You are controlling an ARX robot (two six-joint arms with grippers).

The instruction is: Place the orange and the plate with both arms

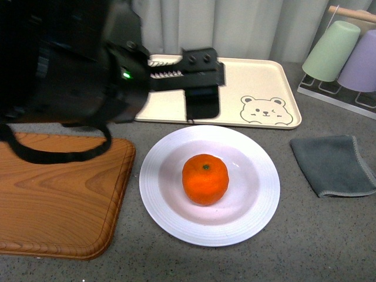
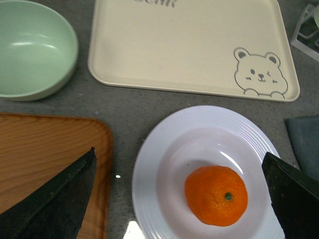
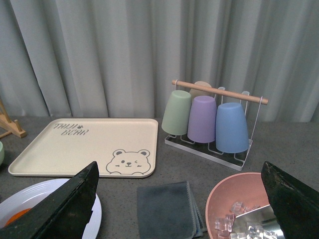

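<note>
The orange (image 1: 204, 179) sits in the well of the white plate (image 1: 264, 200), stem dot up, on the grey table. My left gripper (image 1: 202, 88) hovers open over the table on the near side of the plate, holding nothing. In the left wrist view the orange (image 2: 216, 195) and plate (image 2: 164, 149) lie between the wide-spread fingers (image 2: 55, 199), well below them. My right gripper (image 3: 177, 209) is open and empty above a grey cloth. Its view catches only the plate's edge (image 3: 50, 191) and a sliver of the orange (image 3: 19, 217). The right gripper is outside the front view.
A wooden board (image 1: 59, 188) lies left of the plate, with a beige bear tray (image 1: 258, 88) behind it. A grey cloth (image 1: 335, 164) and a cup rack (image 1: 346, 53) sit to the right. Also present: a pale green bowl (image 2: 30, 50) and a pink bowl with ice (image 3: 239, 204).
</note>
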